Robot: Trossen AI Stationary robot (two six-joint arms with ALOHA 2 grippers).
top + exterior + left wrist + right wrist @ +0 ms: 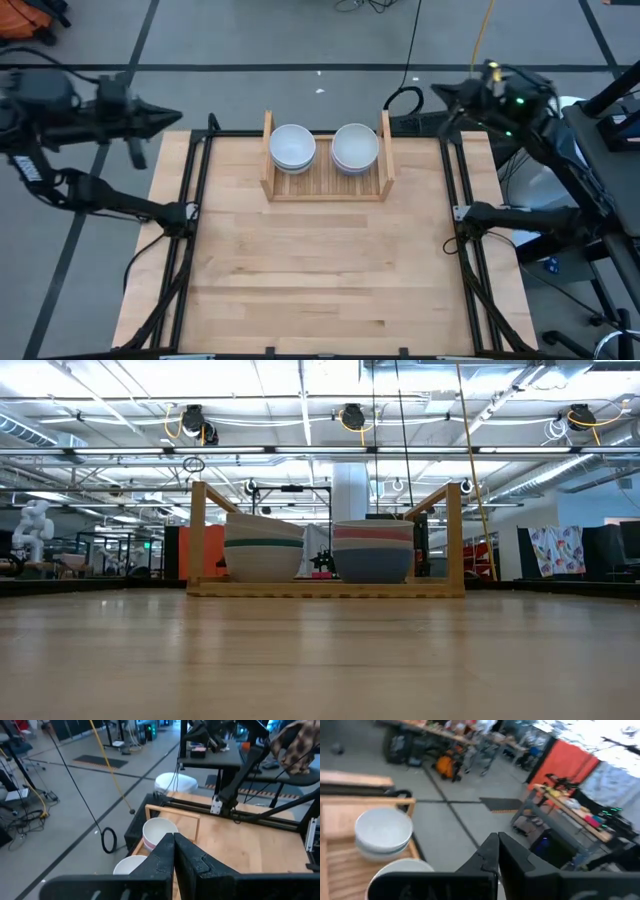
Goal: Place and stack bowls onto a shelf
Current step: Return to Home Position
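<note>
The wooden shelf (327,185) stands at the table's far middle, its slatted base on the tabletop. Two stacks of bowls rest on its slats. The left stack (293,146) shows white on top, with a teal band in the low view (263,546). The right stack (355,147) shows a pink band above a blue bowl (372,550). My left gripper (172,116) hovers shut beyond the table's far left corner. My right gripper (440,92) hovers shut beyond the far right corner. Both stacks also show in the left wrist view (159,833) and right wrist view (383,831).
Black rails (197,190) run along the table's left and right sides (462,200). A black cable loop (404,100) hangs from above behind the shelf. The tabletop (320,280) in front of the shelf is bare wood.
</note>
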